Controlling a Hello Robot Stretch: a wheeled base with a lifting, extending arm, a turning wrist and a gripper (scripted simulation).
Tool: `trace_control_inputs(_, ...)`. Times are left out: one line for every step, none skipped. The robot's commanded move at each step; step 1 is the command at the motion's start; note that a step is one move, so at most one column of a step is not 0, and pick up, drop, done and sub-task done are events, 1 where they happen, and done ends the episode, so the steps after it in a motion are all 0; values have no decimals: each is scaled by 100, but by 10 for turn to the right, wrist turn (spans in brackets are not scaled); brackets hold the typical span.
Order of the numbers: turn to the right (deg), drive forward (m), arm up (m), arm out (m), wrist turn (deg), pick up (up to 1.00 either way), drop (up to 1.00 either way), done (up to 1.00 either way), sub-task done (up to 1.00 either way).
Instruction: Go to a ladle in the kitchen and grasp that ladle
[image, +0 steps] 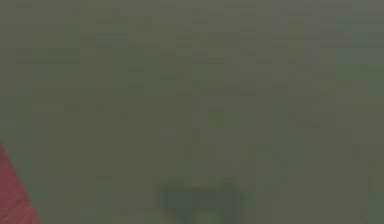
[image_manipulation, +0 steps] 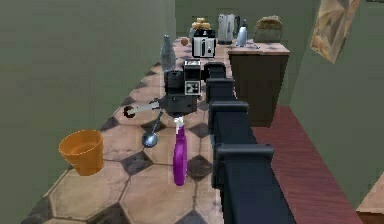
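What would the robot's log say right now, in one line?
place: kitchen counter | gripper: near ladle | holding: cannot tell | nearby: purple bottle, orange pot

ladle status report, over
Gripper at the tiled counter, cannot tell if it holds anything. Ladle lies on the counter by it. Purple bottle stands close beside, orange bowl further off.

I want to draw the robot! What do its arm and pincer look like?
The arm is a dark, square bar built of blocky sections. At its far end sit two small white squares with black marks. The pincer has a dark body and two thin fingers.
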Motion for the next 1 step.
trace_control_inputs(0,0,-12,0,0,0,0,0,0)
